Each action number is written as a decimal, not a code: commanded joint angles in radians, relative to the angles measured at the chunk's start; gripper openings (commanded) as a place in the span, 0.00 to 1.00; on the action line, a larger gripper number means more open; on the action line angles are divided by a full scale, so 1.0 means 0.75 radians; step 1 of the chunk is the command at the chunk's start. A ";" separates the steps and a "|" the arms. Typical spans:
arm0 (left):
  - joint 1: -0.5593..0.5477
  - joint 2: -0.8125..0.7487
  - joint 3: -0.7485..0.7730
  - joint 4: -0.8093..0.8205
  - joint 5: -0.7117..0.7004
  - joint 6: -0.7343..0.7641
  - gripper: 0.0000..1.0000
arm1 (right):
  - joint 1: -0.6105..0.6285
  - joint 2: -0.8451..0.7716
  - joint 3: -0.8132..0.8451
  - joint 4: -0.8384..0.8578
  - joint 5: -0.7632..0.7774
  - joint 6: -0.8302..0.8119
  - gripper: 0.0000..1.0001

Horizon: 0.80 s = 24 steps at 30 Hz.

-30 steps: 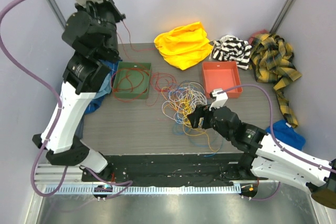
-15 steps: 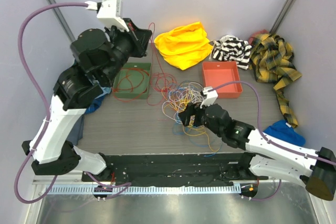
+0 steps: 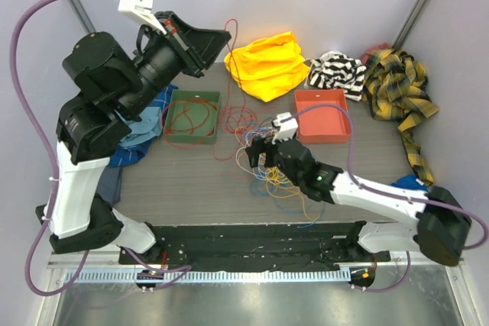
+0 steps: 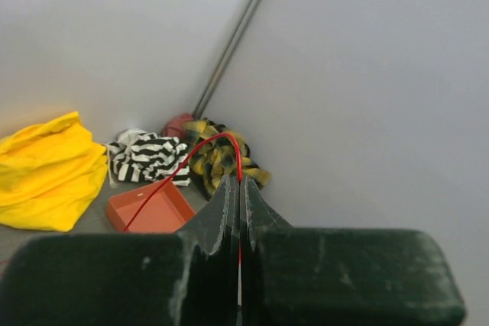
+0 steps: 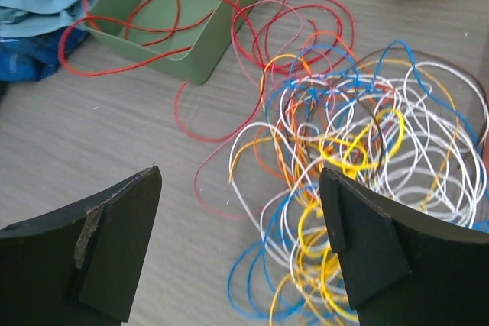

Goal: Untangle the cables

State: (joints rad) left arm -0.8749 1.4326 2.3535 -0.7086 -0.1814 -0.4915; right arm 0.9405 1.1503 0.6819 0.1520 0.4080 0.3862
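On my far left a crumpled light-blue cloth [image 3: 145, 124] lies at the counter's edge, partly under the left arm. Above it my left tool [image 3: 223, 36] is raised well off the grey wood-grain counter [image 3: 183, 181], its fingers pressed together on a thin red cable [image 4: 224, 133]. In the wrist view that strand arches out of the closed tips and drops away. Just right of the blue cloth sits a green rectangular tray [image 3: 195, 94] with red loops coiled inside, some spilling over its right wall onto the counter. Next comes the tangle of thin cables [image 5: 359, 135] in white, yellow, orange and blue, heaped mid-counter, with red loops threading into its left side. My right tool [image 5: 238, 188] hovers low over the heap, jaws spread wide with nothing gripped. From overhead its arm hides the heap's right part. Behind the heap lies a crumpled yellow cloth [image 3: 267, 62]. To its right stands an orange-red tray [image 3: 317, 127], the right arm's purple hose [image 3: 349, 146] arching over it. Further right are a black-and-white striped cloth [image 3: 336, 72], a yellow-and-black plaid cloth [image 3: 397, 85] and a small blue cloth [image 3: 409, 183] beside the right arm
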 commanded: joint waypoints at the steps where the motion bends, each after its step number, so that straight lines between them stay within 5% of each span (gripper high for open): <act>1: -0.005 0.072 0.077 0.014 0.144 -0.073 0.00 | 0.008 0.235 0.189 0.229 0.100 -0.145 0.95; 12: -0.007 0.090 0.083 -0.006 0.142 -0.065 0.00 | 0.002 0.803 0.653 0.249 0.231 -0.267 0.99; 24: -0.007 0.037 0.000 -0.010 0.131 -0.044 0.00 | -0.203 1.006 0.952 0.071 0.385 -0.190 0.96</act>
State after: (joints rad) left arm -0.8768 1.5108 2.3814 -0.7334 -0.0929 -0.5411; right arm 0.8429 1.9198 1.3449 0.2119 0.6407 0.2138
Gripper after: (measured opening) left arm 0.011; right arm 0.981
